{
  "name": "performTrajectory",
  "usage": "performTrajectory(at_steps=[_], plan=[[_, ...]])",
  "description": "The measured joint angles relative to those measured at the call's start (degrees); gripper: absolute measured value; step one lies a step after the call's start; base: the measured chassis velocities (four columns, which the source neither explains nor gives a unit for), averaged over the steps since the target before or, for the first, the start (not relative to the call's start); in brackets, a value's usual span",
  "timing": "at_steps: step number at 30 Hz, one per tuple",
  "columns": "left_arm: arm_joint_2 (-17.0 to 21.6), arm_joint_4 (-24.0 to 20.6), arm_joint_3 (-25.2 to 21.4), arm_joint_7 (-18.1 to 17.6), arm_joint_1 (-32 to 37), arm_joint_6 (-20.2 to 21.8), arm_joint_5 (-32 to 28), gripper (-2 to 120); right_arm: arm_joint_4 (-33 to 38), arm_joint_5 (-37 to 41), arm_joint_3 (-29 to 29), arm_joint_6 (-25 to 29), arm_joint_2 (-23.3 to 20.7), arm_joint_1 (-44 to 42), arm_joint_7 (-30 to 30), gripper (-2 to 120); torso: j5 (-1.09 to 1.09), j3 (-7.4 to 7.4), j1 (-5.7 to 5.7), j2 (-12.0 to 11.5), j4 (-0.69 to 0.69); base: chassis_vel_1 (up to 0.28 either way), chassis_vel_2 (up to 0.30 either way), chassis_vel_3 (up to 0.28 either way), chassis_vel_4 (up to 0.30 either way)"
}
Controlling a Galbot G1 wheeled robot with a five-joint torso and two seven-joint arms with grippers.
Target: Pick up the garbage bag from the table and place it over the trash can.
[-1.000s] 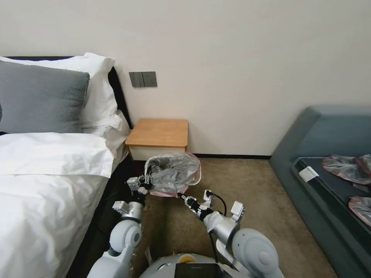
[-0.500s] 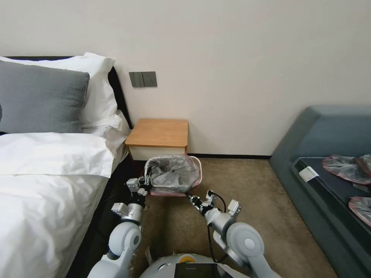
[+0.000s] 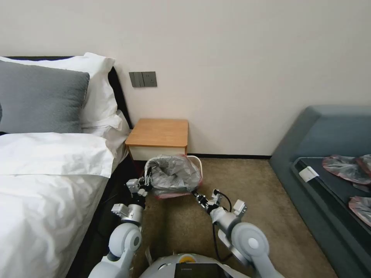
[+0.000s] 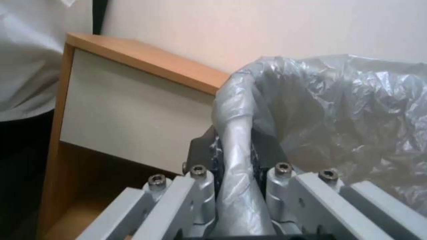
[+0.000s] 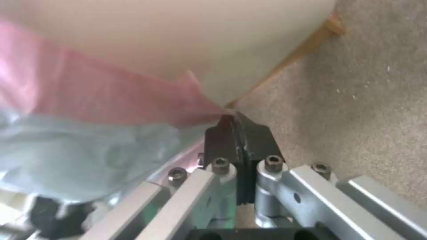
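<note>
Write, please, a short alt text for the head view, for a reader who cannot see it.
Both grippers hold the garbage bag stretched over the trash can on the carpet before the table: left gripper at its left edge, right gripper at its near right corner.

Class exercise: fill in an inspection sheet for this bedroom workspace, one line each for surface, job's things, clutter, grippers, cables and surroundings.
Surface: table top bare; carpet floor.
Job's things: garbage bag draped over the trash can, pink edge hanging at the front; bin stands before the table.
Clutter: spare plastic bags on the sofa.
Grippers: left gripper jaws shut on the bag's left edge; right gripper jaws shut on its pink front-right corner.
Cables: black cable looped at the right wrist.
Surroundings: bed at left, wall switch plate.
</note>
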Motion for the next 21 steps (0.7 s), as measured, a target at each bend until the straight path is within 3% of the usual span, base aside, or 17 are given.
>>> performTrajectory(at_steps=[14, 21], plan=[[-0.23, 1.65, -0.84, -0.55, -0.79, -0.08, 0.1, 9, 9.09, -6.38, 8.94, -4.9, -2.47, -9.85, -5.11, 50, 0.0, 0.0, 0.0, 0.0, 0.0, 0.0, 0.0, 0.0, 0.0], [-0.22, 1.82, -0.9, -1.01, -0.77, -0.07, 0.1, 9, 9.21, -13.11, 10.81, -0.31, -3.13, -9.17, -13.86, 77, 0.0, 0.0, 0.0, 0.0, -0.01, 0.0, 0.0, 0.0, 0.0]])
